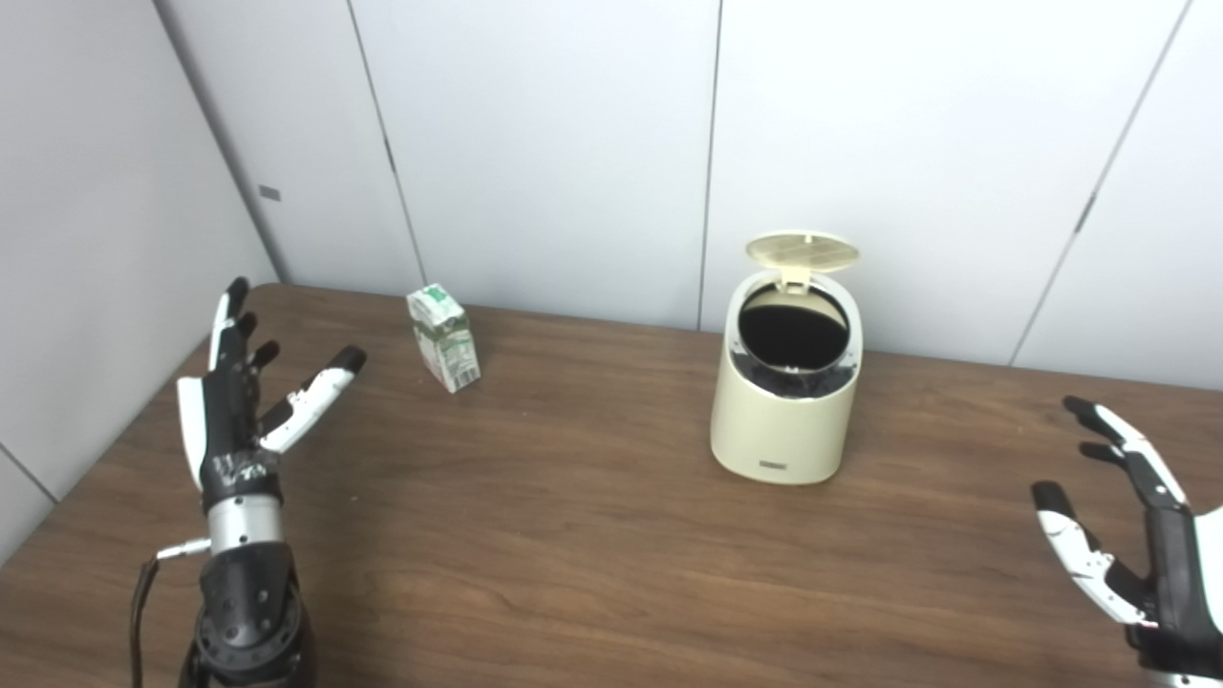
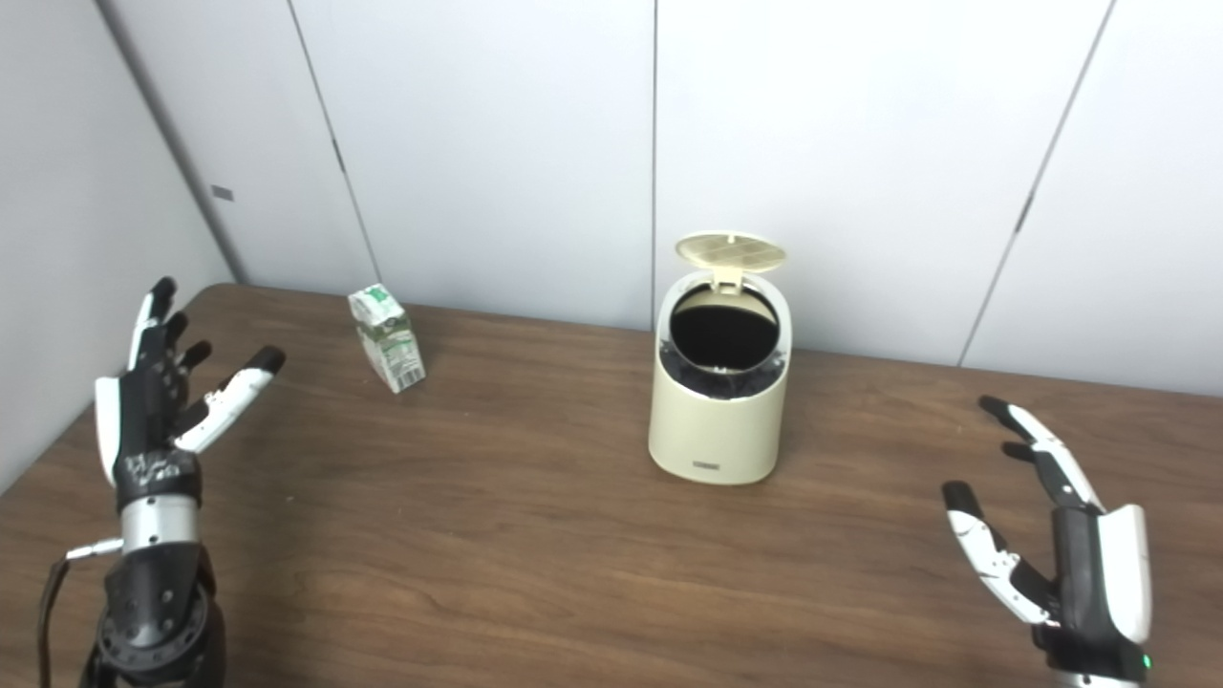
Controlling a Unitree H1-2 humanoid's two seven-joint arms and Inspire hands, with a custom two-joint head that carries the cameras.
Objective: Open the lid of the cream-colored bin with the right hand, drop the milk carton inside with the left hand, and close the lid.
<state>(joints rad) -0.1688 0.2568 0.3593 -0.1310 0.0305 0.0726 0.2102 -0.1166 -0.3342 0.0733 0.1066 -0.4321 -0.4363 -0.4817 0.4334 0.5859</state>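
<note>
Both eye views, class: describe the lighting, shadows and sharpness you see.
Left eye view: soft even light, faint shadow under the bin, its inside dark. Right eye view: pale sheen on the table near the front; milk carton print too blurred to read.

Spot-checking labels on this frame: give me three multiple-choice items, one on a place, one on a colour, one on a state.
1. Where does the milk carton stand relative to the bin?
A. inside it
B. on the table, off toward the left hand
C. in the right hand

2. What colour is the bin's body?
A. cream
B. red
C. black

3. What state is the lid in?
A. shut
B. up, mouth open
C. lying on the table

Key: 1 B, the carton stands on the wood near the left hand; 2 A, pale cream shell; 3 B, the lid is raised over the dark opening.
</note>
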